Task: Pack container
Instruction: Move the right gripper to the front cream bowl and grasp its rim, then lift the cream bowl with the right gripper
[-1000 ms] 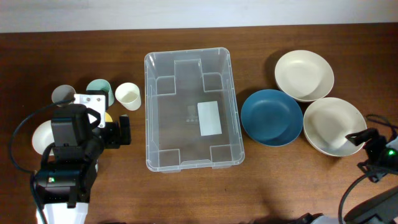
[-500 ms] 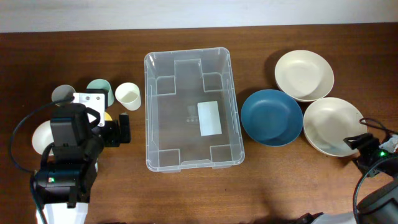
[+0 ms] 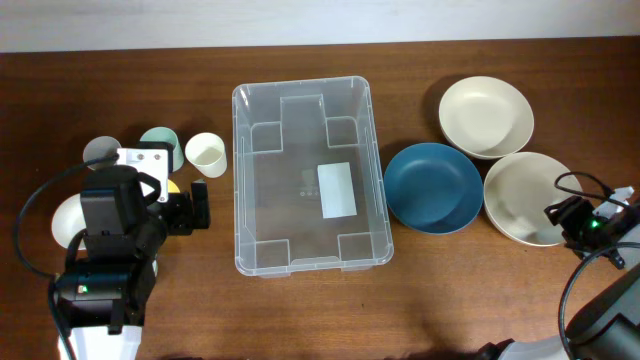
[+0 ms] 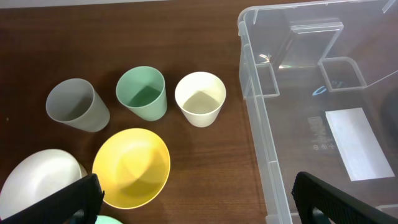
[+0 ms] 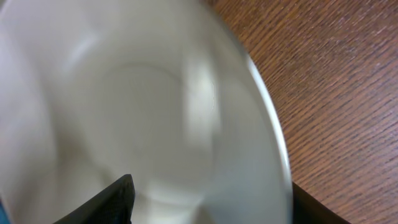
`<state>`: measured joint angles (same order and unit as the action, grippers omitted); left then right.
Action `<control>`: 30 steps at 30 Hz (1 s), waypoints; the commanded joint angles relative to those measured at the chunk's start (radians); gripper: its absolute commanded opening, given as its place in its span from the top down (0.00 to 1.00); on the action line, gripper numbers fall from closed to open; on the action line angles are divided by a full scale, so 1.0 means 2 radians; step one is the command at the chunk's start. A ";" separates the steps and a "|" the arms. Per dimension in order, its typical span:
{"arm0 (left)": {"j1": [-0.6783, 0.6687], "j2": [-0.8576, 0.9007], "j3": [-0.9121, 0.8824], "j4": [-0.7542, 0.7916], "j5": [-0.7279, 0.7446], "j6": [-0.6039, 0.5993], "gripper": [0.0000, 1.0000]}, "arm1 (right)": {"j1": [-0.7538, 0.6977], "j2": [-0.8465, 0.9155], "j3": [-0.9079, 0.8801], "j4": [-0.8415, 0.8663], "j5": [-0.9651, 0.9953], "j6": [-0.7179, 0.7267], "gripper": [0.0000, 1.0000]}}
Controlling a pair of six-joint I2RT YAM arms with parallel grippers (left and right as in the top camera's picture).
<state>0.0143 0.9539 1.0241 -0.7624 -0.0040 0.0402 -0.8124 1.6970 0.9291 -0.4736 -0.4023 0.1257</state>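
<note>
The clear container (image 3: 310,190) stands empty in the middle of the table, with a white label on its base; its left wall shows in the left wrist view (image 4: 261,118). My left gripper (image 3: 190,212) hangs open and empty just left of it, above a yellow bowl (image 4: 131,167). My right gripper (image 3: 566,218) is open and straddles the right rim of the near cream bowl (image 3: 520,195). In the right wrist view one finger is inside that bowl (image 5: 124,93) and one is outside, either side of the gripper's midpoint (image 5: 208,199). A blue bowl (image 3: 433,187) touches the container's right side.
A second cream bowl (image 3: 486,118) sits at the back right. Left of the container stand a grey cup (image 4: 77,104), a green cup (image 4: 142,92) and a cream cup (image 4: 199,98). A white bowl (image 4: 37,180) lies at the near left.
My right gripper has moved left onto the near cream bowl's rim. That bowl and the blue bowl have slid slightly left. The left arm has not moved.
</note>
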 commanded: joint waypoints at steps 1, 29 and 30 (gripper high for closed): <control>0.001 -0.002 0.012 0.001 0.000 -0.003 0.00 | 0.007 0.005 -0.003 0.000 0.048 0.015 0.35; 0.001 -0.002 0.012 0.001 0.000 -0.003 0.00 | 0.007 0.006 -0.028 0.024 0.089 0.047 0.78; 0.001 -0.002 0.012 0.001 0.000 -0.003 0.00 | 0.007 0.006 -0.028 0.024 0.089 0.047 0.79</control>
<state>0.0143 0.9539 1.0241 -0.7624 -0.0040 0.0402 -0.8032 1.6974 0.8791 -0.4286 -0.2321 0.2146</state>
